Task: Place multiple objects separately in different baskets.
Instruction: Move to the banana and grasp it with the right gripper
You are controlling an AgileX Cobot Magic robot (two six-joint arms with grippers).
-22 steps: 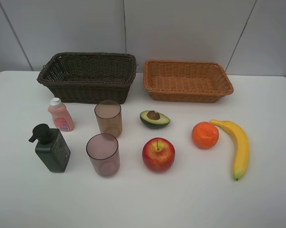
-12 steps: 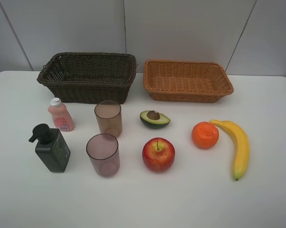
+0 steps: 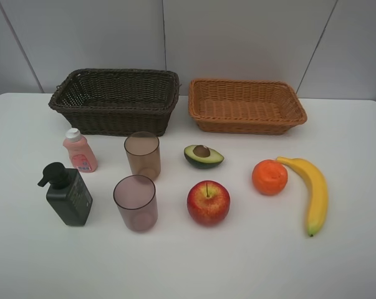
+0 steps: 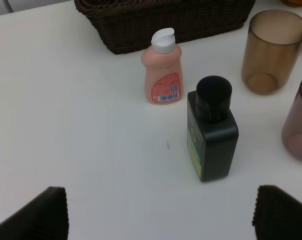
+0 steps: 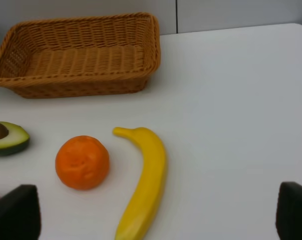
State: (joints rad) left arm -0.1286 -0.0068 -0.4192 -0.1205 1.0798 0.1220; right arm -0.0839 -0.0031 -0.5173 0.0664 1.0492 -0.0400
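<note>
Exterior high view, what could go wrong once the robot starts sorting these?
The dark green pump bottle stands upright close to the front cup and pink bottle; a wide grasp could tip a neighbour. The orange lies right beside the banana and might roll if nudged.

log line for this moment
left gripper: open, empty | right gripper: open, empty | dark brown basket: empty | tan basket: empty | sorted: nothing yet

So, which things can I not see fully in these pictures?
- Left wrist view: one cup is cut off by the edge; the label print on the pink bottle is too small to read.
- Right wrist view: the avocado half is cut off by the edge.
- Exterior high view: the arms are out of frame.
</note>
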